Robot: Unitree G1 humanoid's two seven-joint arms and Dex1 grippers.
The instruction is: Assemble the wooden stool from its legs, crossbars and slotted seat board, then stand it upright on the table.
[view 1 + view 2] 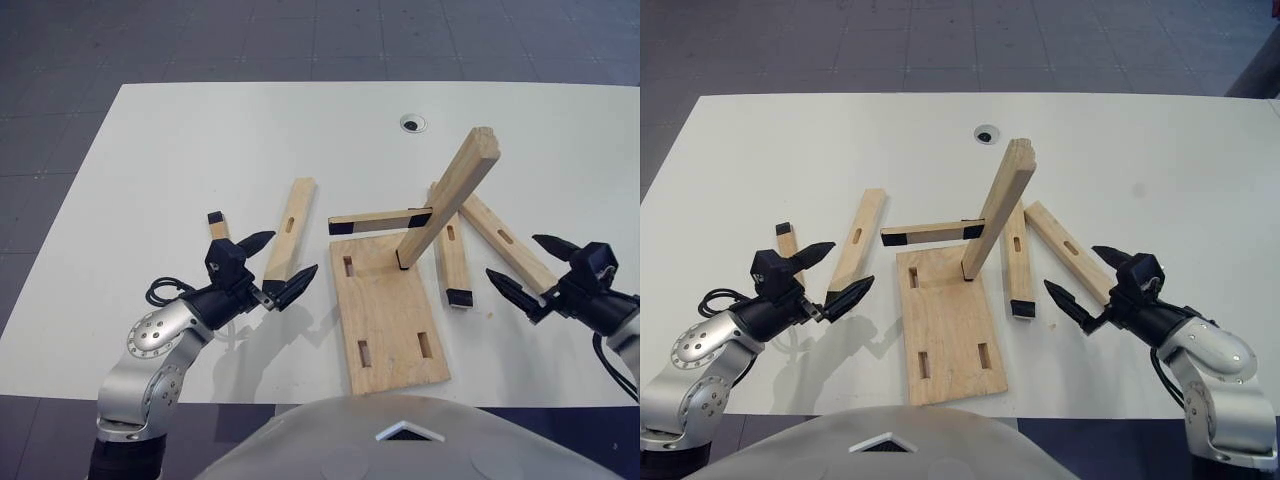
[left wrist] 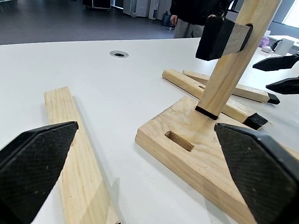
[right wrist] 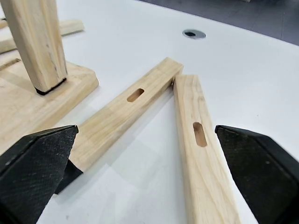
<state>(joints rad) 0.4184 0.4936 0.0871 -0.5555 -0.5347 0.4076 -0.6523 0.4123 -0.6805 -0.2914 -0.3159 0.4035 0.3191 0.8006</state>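
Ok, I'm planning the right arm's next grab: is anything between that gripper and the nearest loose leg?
Nothing visible does. The right gripper is open, and the nearest leg lies flat just ahead of it; a second leg lies beside that.

White table (image 1: 180,160) (round hole (image 1: 412,123) near far edge).
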